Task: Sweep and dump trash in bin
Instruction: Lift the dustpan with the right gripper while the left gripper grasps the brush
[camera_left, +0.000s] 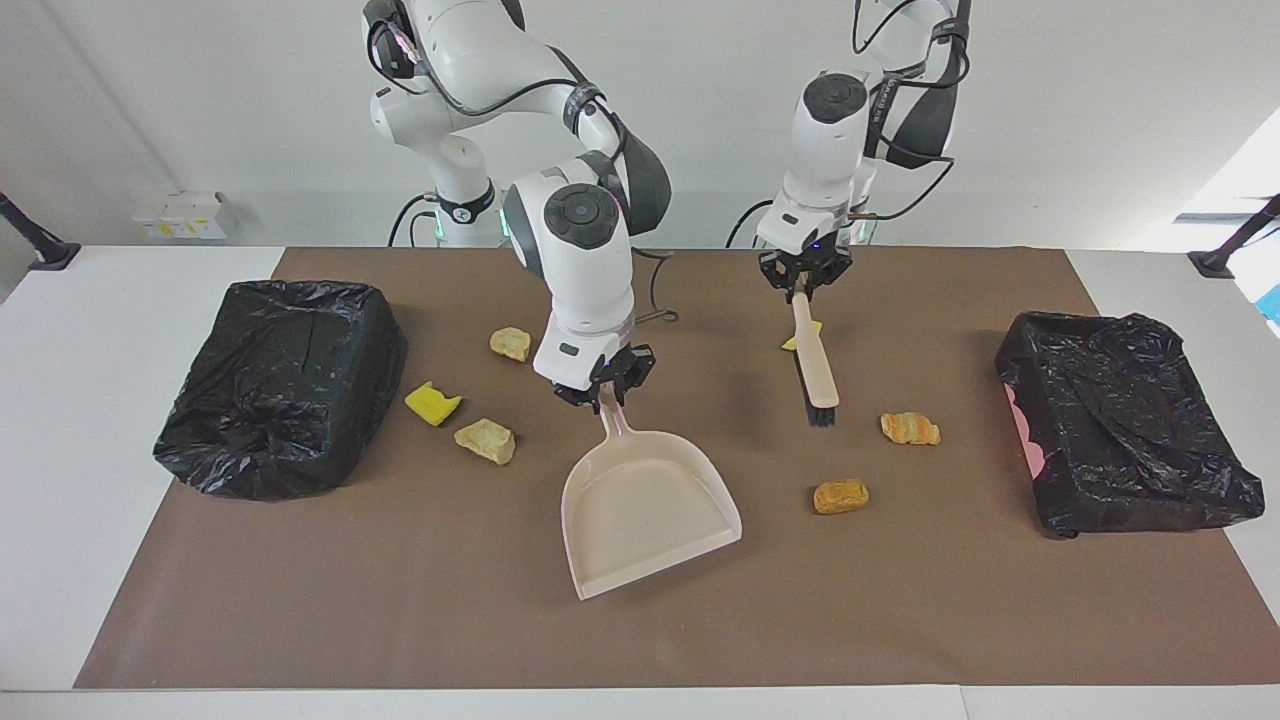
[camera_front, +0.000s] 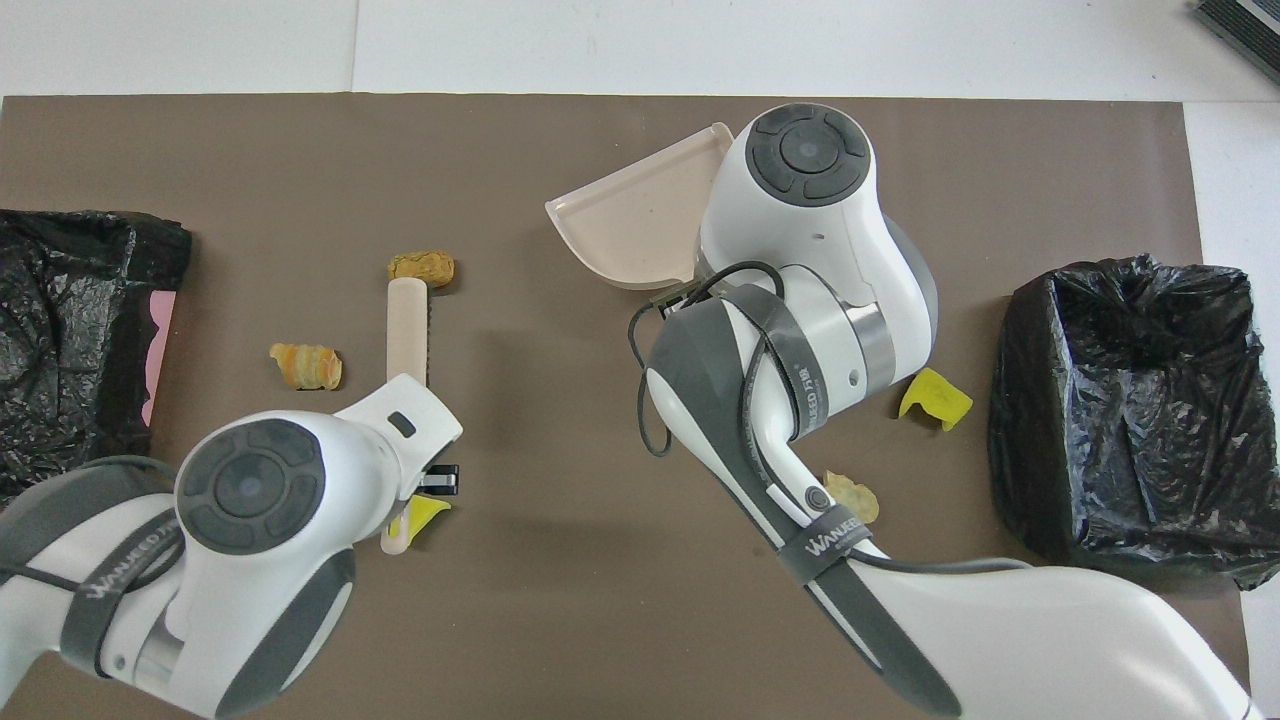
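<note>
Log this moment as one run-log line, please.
left gripper: shut on brush, raised | right gripper: shut on dustpan handle | trash: unswept

One camera looks down from high across the white bench toward both robots' bases, the other looks steeply down from above the robots' end, and both share the brown paper mat with its black-lined bins.
</note>
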